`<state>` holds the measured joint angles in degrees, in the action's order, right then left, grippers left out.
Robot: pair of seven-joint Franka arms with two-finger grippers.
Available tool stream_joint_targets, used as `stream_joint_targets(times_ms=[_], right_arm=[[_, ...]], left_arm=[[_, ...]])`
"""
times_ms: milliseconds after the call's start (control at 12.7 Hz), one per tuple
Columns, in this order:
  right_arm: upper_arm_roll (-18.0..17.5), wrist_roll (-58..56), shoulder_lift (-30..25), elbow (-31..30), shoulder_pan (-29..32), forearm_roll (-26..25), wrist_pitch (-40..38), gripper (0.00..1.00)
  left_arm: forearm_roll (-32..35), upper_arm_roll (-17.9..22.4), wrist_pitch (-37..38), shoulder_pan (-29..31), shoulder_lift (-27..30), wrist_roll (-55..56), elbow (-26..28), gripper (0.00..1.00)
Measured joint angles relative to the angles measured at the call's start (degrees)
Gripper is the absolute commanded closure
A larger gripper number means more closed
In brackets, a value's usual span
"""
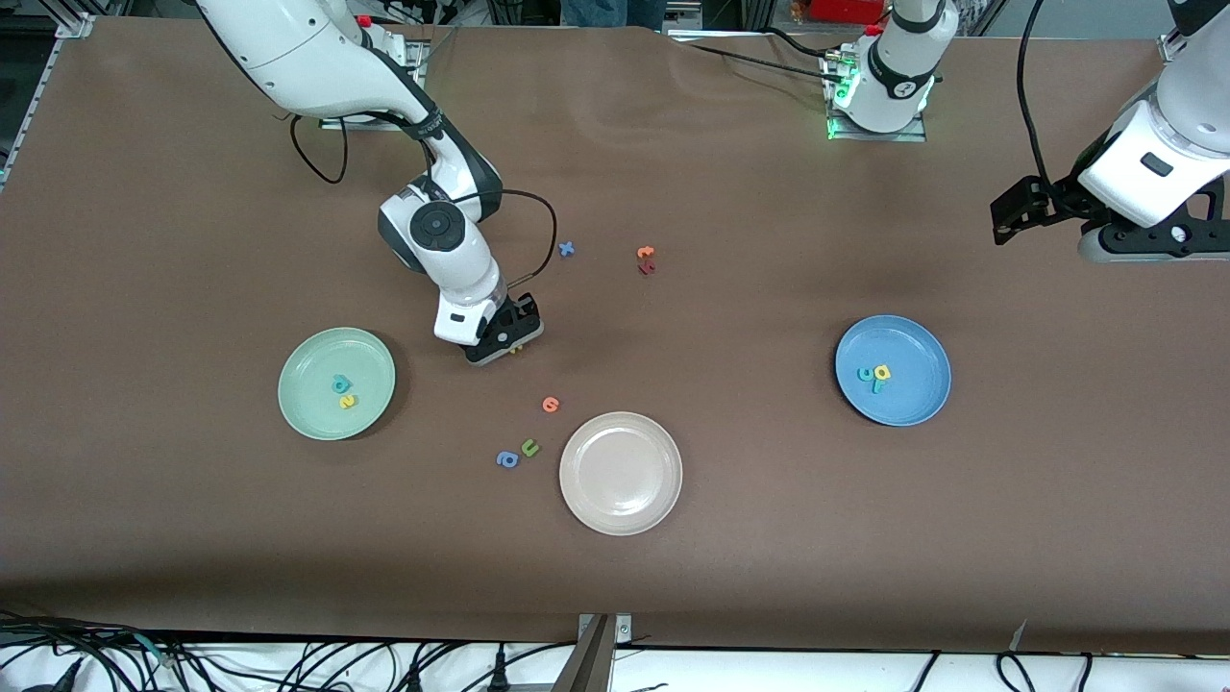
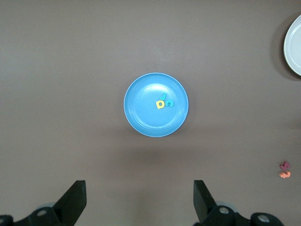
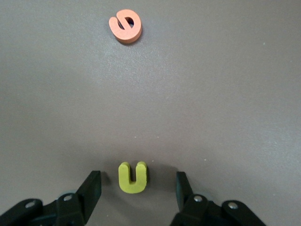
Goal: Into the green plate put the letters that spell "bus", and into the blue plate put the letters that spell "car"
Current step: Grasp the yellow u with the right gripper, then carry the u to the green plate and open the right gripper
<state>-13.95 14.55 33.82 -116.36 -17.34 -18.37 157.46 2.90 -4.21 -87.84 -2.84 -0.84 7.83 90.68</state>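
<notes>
Three letters were seen in the blue plate, two in the green plate. The yellow u was straddled, ungripped, by the right claw; the left claw was held wide.

Both arms are covered in white shells with black joints; black fingers and thin black cables are seen.

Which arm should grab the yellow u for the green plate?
Right. The right gripper is down at the table with the yellow u between its open fingers, beside the green plate. The left gripper waits above the blue plate.
</notes>
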Motion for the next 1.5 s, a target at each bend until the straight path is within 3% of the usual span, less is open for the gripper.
stream_joint_targets(times_ms=[236,394,630,709,1182,1497], right_arm=[[0.0,0.0,0.2,0.0,0.0,0.0,0.6,0.41],[0.1,0.0,0.2,0.0,0.0,0.0,0.7,0.59],[0.1,0.0,0.0,0.0,0.1,0.0,0.9,0.95],[0.1,0.0,-0.2,0.0,0.1,0.0,0.9,1.0],[1.5,-1.0,-0.8,0.3,0.8,0.0,0.2,1.0],[2.8,-10.5,-4.5,1.1,4.7,1.0,-7.6,1.0]], left_arm=[[0.0,-0.1,0.0,0.0,0.0,0.0,0.0,0.0],[0.0,-0.1,0.0,0.0,0.0,0.0,0.0,0.0],[0.0,-0.1,0.0,0.0,0.0,0.0,0.0,0.0],[0.0,-0.1,0.0,0.0,-0.1,0.0,0.0,0.0],[0.0,-0.2,0.0,0.0,-0.1,0.0,-0.1,0.0],[0.0,-0.2,0.0,0.0,-0.1,0.0,-0.1,0.0]])
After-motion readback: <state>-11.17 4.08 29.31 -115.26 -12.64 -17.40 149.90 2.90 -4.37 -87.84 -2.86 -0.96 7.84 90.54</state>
